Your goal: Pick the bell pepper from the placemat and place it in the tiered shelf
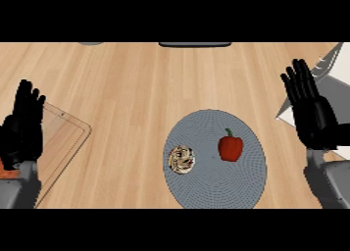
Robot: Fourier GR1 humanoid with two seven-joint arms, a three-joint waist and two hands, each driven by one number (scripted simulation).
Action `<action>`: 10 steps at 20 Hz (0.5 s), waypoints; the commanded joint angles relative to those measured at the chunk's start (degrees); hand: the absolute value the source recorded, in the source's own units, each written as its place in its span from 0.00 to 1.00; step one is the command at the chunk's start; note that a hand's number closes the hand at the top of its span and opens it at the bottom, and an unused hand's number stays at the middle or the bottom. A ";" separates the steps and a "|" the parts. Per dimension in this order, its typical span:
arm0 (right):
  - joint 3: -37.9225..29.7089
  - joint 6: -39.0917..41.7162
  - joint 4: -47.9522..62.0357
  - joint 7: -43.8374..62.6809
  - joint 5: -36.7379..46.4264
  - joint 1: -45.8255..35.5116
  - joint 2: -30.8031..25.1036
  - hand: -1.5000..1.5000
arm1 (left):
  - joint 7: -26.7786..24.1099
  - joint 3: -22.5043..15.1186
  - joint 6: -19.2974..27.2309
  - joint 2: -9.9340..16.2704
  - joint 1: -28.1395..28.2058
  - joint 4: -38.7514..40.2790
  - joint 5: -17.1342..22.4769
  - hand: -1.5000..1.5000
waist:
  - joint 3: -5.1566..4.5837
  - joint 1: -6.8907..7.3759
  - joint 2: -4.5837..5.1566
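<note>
A red bell pepper point(231, 147) with a green stem lies on the right half of a grey oval placemat point(215, 188) in the middle of the wooden counter. The tiered shelf point(335, 83), white and grey, shows at the right edge. My right hand point(312, 112) stands open with fingers up, to the right of the pepper and in front of the shelf, touching neither. My left hand point(22, 128) rests open at the left edge, fingers up, far from the placemat.
A round beige and brown food item point(181, 159) lies on the placemat's left half, beside the pepper. A clear cutting board point(65, 135) sits at the left under my left hand, with an orange object point(5, 171) partly hidden behind the forearm.
</note>
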 commanded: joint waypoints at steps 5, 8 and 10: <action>-1.30 -6.07 2.50 4.77 10.38 -7.76 -6.47 1.00 | 4.63 -3.09 -10.53 5.06 -4.76 -1.46 1.05 0.50 | -1.28 -0.88 -0.33; -4.23 -17.83 9.54 12.20 14.51 -3.32 -6.24 1.00 | 4.88 -5.41 -12.38 2.91 -3.59 -0.92 2.48 0.50 | -1.44 -2.10 -0.04; -6.26 -12.19 6.42 9.19 4.67 -2.13 -0.24 0.00 | 7.35 -6.38 -12.82 2.48 -5.39 -1.46 2.66 0.50 | -1.13 -1.65 -0.32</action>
